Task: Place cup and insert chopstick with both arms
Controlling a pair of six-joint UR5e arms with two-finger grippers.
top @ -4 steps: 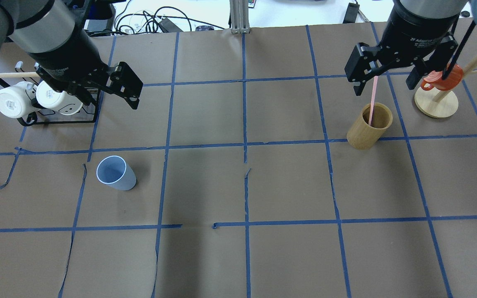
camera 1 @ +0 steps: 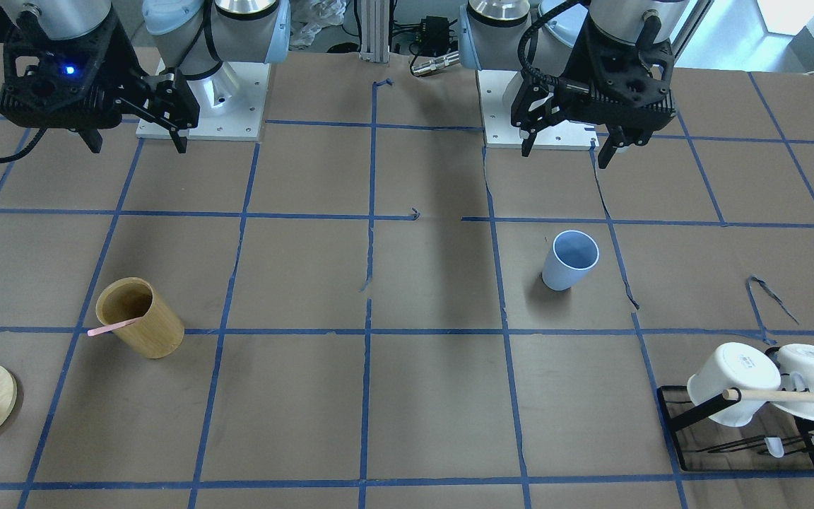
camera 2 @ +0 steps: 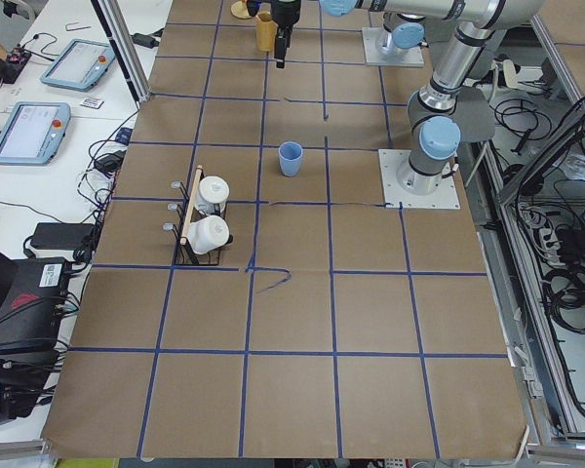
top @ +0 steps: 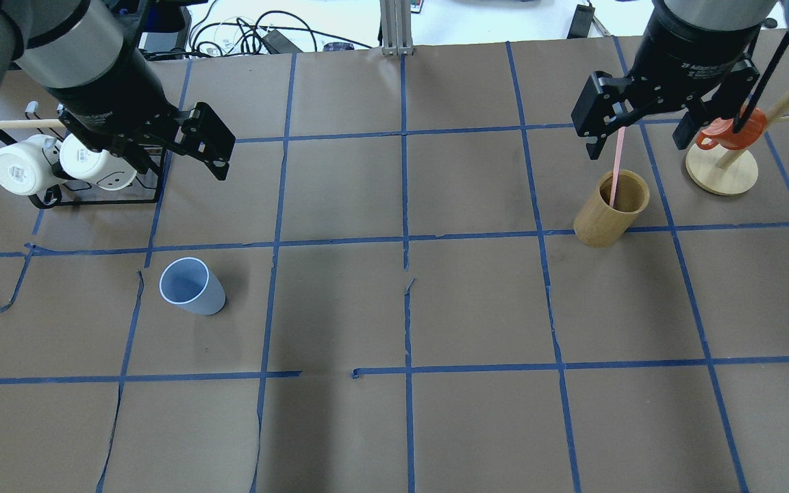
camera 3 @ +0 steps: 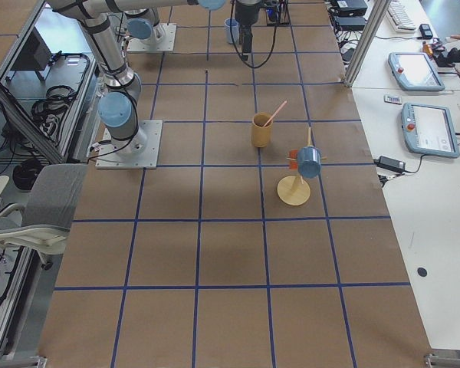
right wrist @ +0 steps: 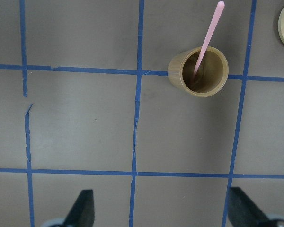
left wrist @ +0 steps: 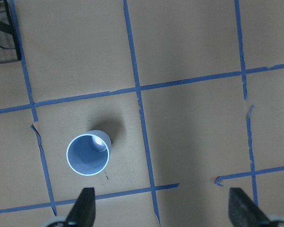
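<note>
The light-blue cup [top: 192,286] stands upright on the table, also seen in the front view [camera 1: 569,260] and the left wrist view [left wrist: 87,155]. My left gripper [left wrist: 163,213] is open and empty, high above the table and back from the cup [camera 1: 567,148]. The pink chopstick [top: 617,168] leans inside a tan wooden cylinder [top: 611,209], also in the right wrist view [right wrist: 208,35]. My right gripper [top: 637,140] is open and empty, high above the table near the cylinder [right wrist: 199,71], touching neither it nor the stick.
A black rack [top: 103,198] with two white mugs and a long wooden rod stands at the far left. A round wooden stand [top: 720,171] with an orange mug [top: 730,133] stands right of the cylinder. Blue tape lines grid the brown table.
</note>
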